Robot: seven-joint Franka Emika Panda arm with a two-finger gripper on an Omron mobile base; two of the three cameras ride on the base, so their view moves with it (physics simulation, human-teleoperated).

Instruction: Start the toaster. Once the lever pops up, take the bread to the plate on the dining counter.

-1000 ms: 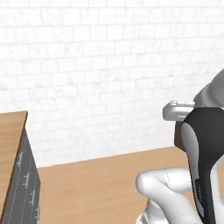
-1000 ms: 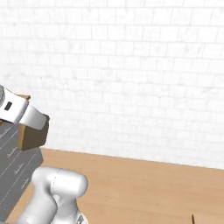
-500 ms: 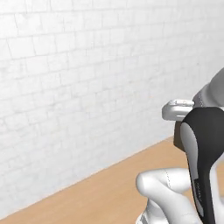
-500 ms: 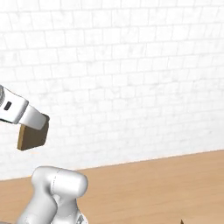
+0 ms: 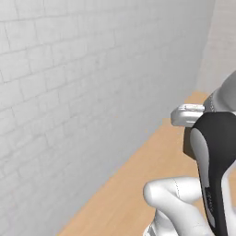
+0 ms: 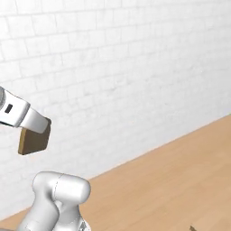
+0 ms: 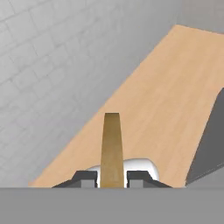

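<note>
While the gripper [image 7: 112, 178] pinches the bread [image 7: 111, 148] edge-on, held in the air above the wood floor [image 6: 171, 180] beside the white brick wall [image 6: 113, 67], a jolt could probably slide the thin slice out.

A white brick wall [image 6: 117, 67] blocks ahead; open wood floor [image 6: 171, 180] lies below.

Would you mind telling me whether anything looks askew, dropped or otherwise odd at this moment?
Nothing stands out. The bread sits clamped edge-on between the fingers of the claw, carried in the air above the light wood floor in front of the white brick wall. No crumbs or spills show.
</note>
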